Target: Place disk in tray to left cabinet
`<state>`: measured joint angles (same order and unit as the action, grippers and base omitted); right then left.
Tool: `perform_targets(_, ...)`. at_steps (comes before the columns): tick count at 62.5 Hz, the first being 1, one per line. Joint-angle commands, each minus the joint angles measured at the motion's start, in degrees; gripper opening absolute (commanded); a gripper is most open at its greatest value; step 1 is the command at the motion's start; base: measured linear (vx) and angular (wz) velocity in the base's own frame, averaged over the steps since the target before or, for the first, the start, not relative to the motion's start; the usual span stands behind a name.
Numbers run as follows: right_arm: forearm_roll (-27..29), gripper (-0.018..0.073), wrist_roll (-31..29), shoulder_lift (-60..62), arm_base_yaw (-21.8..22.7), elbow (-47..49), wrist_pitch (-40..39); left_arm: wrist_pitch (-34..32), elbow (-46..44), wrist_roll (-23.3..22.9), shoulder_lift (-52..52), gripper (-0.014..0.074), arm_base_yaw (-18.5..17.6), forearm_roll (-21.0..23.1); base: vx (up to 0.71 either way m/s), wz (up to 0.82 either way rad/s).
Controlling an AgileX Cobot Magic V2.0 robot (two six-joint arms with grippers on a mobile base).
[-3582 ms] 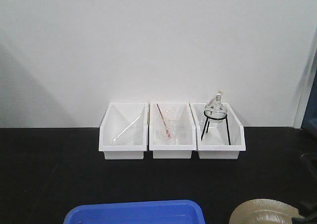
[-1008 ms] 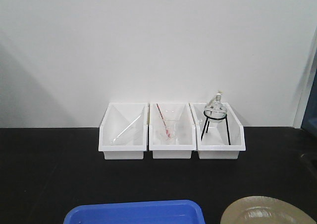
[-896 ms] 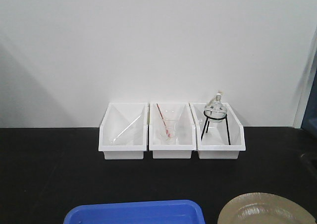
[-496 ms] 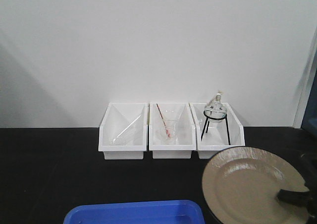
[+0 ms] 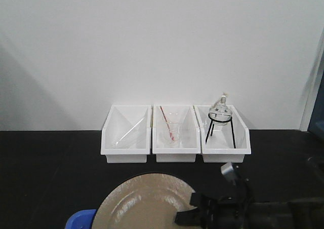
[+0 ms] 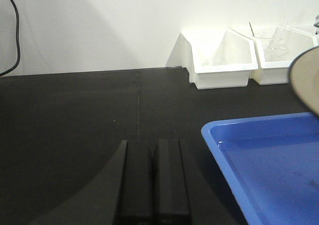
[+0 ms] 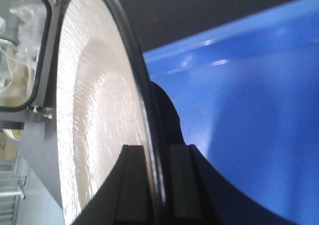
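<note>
The disk (image 5: pixel 147 203) has swung over the tray (image 6: pixel 264 155) — right gripper (image 7: pixel 152 153) pinching its rim, left gripper (image 6: pixel 153 145) seemingly closed — lowering comes next.

Front view faces wall (image 5: pixel 152 46); wrist views (close) share tray (image 6: pixel 264 160).

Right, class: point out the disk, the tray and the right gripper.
disk (image 5: pixel 144 203), front view, middle of its beige face.
tray (image 6: pixel 269 160), left wrist view, bare blue floor.
right gripper (image 7: pixel 155 151), right wrist view, midway between its fingertips.
</note>
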<state>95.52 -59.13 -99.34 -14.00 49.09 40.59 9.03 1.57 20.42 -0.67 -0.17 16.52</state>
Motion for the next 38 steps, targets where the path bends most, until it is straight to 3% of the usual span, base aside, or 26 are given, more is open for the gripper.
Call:
perform_targets(1, 6.8, -0.0004, 2.3, -0.4, -2.8, 3.4, 3.4, -4.7, 0.8, -0.2, -0.8, 0.0, 0.0, 0.6, 0.0, 0.0)
perform_targets(10, 6.8, -0.0004, 2.7, -4.1, -6.2, 5.5, 1.9, -4.7, 0.8, -0.2, -0.8, 0.0, 0.0, 0.6, 0.0, 0.0)
perform_targets(24, 3.7, 0.0014, 2.7, -4.7, -6.7, 5.6, -0.4, -4.7, 0.8, -0.2, -0.8, 0.0, 0.0, 0.6, 0.0, 0.0)
perform_targets(38, -0.7, 0.0177, 1.4, -4.7, -6.7, 5.6, -2.3, -4.7, 0.8, -0.2, -0.8, 0.0, 0.0, 0.6, 0.0, 0.0)
